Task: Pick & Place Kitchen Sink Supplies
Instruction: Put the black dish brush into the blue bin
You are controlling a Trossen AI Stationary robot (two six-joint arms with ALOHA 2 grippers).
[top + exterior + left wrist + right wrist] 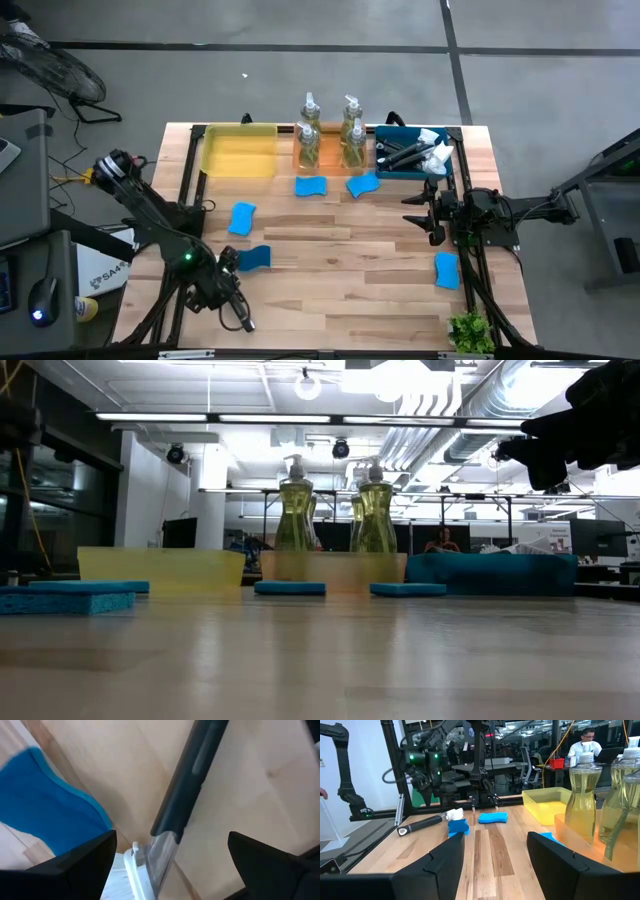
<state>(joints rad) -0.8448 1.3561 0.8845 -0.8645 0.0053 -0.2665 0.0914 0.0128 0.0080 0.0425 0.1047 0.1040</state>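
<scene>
Left gripper (170,865) hangs spread wide, empty, over a dish brush (172,815) lying between its fingers; a blue sponge (47,812) touches the brush head, so closing could snag it. Farther off, the right gripper (495,855) waits half-open, empty

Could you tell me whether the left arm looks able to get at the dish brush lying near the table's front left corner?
Probably yes. The left gripper hangs open right over the dish brush, a finger on each side of the dark handle. Nothing covers the brush; a blue sponge lies close beside it.
</scene>
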